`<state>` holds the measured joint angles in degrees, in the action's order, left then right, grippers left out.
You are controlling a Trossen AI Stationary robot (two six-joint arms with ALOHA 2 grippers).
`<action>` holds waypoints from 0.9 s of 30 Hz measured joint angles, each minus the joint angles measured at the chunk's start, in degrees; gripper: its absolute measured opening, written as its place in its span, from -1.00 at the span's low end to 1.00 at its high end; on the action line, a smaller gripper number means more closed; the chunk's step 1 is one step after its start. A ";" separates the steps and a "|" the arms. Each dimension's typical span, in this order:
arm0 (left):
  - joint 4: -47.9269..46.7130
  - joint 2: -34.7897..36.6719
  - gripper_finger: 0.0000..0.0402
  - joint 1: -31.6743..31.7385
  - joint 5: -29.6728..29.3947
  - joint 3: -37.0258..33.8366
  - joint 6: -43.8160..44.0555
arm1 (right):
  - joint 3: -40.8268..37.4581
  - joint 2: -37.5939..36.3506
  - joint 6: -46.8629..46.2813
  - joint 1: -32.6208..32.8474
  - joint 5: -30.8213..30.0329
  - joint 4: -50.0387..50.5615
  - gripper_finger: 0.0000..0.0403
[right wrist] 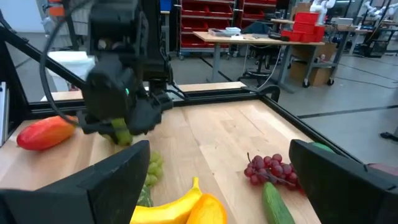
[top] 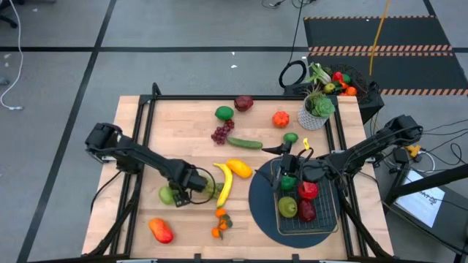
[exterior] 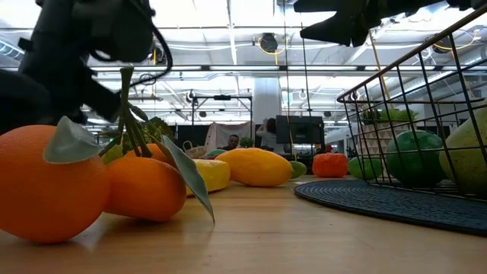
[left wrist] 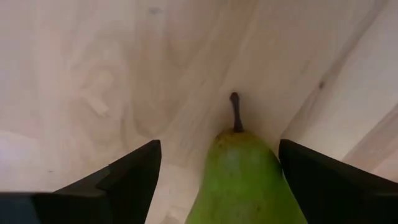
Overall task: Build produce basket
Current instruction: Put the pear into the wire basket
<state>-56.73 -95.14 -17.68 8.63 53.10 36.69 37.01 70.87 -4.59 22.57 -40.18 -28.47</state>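
Observation:
A green pear lies on the wooden table with its stem pointing away from my left gripper. That gripper is open and low at the table's near left, one finger on each side of the pear. My right gripper is open and empty above the far end of the wire basket. The basket rests on a dark round mat and holds green, red and dark red fruits. A banana, purple grapes and a cucumber lie between the two arms.
Loose produce lies on the table: oranges with leaves, a red-orange fruit, a yellow fruit, a lime, an orange-red fruit, a green fruit and a dark red one. A potted plant stands far right.

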 joint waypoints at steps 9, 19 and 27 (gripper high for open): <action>0.15 -4.65 0.42 1.59 3.47 0.13 -1.03 | 0.00 0.00 0.99 0.00 0.00 0.02 0.87; -0.04 -4.65 -0.07 1.68 4.79 0.04 -1.88 | 0.00 0.00 0.95 0.02 0.02 0.02 0.87; -0.90 -2.88 -0.37 1.82 5.52 1.22 -4.26 | 0.02 0.00 0.80 0.02 0.02 -0.18 0.87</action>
<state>-57.63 -98.02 -15.86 14.15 54.32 32.43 37.04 70.87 -3.79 22.59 -40.16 -28.64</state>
